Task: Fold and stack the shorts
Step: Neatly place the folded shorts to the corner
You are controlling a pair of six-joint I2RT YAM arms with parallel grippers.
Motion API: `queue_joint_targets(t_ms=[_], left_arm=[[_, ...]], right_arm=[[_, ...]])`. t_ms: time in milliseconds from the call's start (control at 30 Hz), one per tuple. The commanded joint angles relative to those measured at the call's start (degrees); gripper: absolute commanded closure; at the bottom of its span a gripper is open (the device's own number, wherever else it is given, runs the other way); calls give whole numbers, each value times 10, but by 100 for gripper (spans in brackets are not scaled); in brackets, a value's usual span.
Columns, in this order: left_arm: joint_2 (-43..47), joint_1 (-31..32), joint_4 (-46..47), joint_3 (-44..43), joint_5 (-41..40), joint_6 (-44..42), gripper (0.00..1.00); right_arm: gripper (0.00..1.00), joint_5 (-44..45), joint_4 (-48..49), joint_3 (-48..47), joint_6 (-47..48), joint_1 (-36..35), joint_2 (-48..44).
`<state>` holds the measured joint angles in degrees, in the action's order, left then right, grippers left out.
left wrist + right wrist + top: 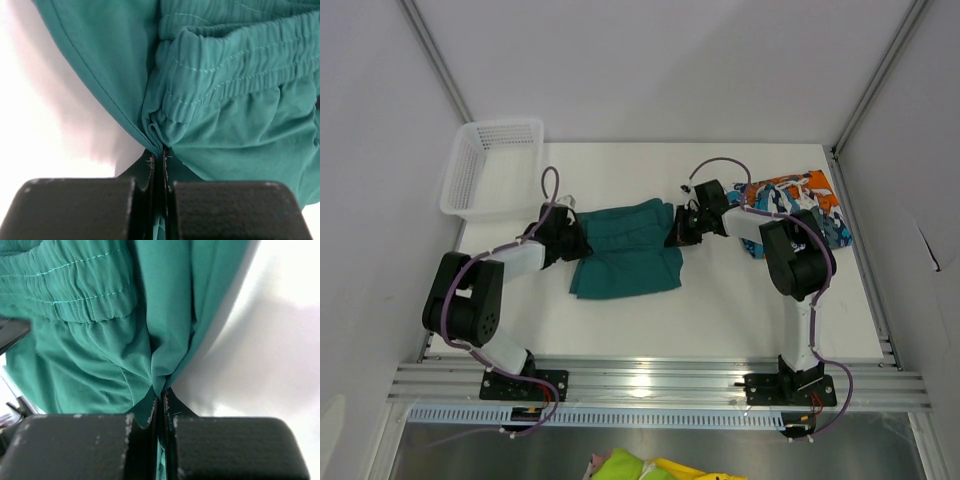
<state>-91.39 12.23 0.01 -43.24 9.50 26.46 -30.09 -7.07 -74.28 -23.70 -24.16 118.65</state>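
The plain dark teal-green shorts (625,250) lie on the white table, partly folded, stretched between both grippers. My left gripper (576,240) is shut on the left edge of the teal shorts (225,100); cloth runs between its closed jaws. My right gripper (676,232) is shut on the right edge of the teal shorts (100,340), with cloth pinched between its jaws. The elastic waistband shows in both wrist views. The patchwork print shorts (810,200) lie at the back right, partly behind the right arm.
A white plastic mesh basket (490,165) stands at the back left corner of the table (720,310). Metal frame rails run along the near edge and the right side. Yellow-green cloth (640,467) lies below the table's front.
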Motion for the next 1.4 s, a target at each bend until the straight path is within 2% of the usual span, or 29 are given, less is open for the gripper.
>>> queue_joint_targets(t_ms=[0, 167, 433, 633, 867, 1100, 1367], left_arm=[[42, 49, -45, -47, -32, 9, 100], [21, 125, -147, -158, -128, 30, 100], [-40, 192, -206, -243, -186, 63, 100], [-78, 227, -239, -297, -214, 75, 100], [-110, 257, -245, -345, -211, 98, 100], [-130, 294, -208, -396, -196, 123, 100], [-200, 361, -123, -503, -172, 153, 100]], right_arm=[[100, 77, -69, -19, 22, 10, -50], [100, 158, -144, -67, 40, 12, -80], [100, 173, -178, -75, 40, -10, -126], [100, 155, -182, -87, 37, -22, -152], [100, 176, -232, -128, 45, -32, -155], [100, 172, -282, -154, 58, 42, -183], [100, 139, -314, -167, 57, 176, -235]])
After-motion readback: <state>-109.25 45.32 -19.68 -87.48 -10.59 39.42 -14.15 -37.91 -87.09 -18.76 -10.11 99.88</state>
